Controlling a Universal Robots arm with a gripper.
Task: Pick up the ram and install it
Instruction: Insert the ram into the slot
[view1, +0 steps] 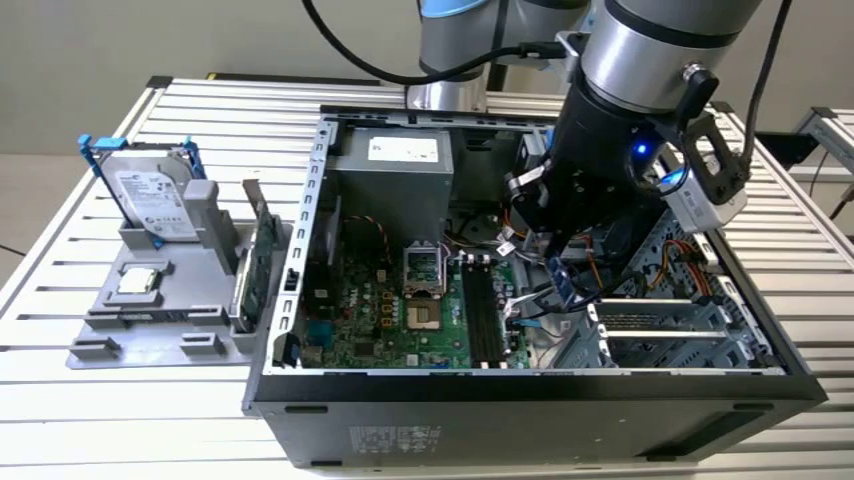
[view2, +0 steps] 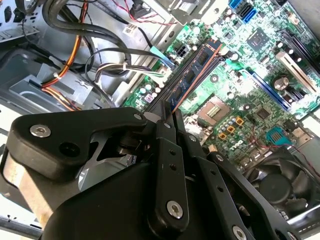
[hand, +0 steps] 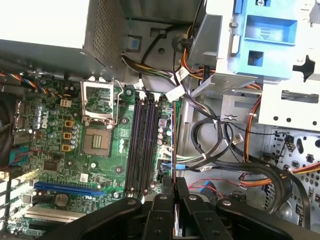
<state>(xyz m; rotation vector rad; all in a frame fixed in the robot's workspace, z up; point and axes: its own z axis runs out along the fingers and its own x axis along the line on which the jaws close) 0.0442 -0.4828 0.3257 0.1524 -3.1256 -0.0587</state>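
Grips long thin dark ram stick (view2: 192, 75) in closed black end effector (hand: 174, 185) near black memory slots (hand: 142, 145); could jam if misaligned.

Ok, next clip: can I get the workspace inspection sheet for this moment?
Surface: slatted metal table carrying an open computer case and a grey parts fixture.
Job's things: ram held edge-on above the motherboard, near the memory slots, not in a slot.
Clutter: hard drive in a blue bracket and green card, both standing in the fixture.
Gripper: jaws shut on the ram.
Cables: wire bundles inside the case beside the slots.
Surroundings: another slatted frame at the exterior view's right.
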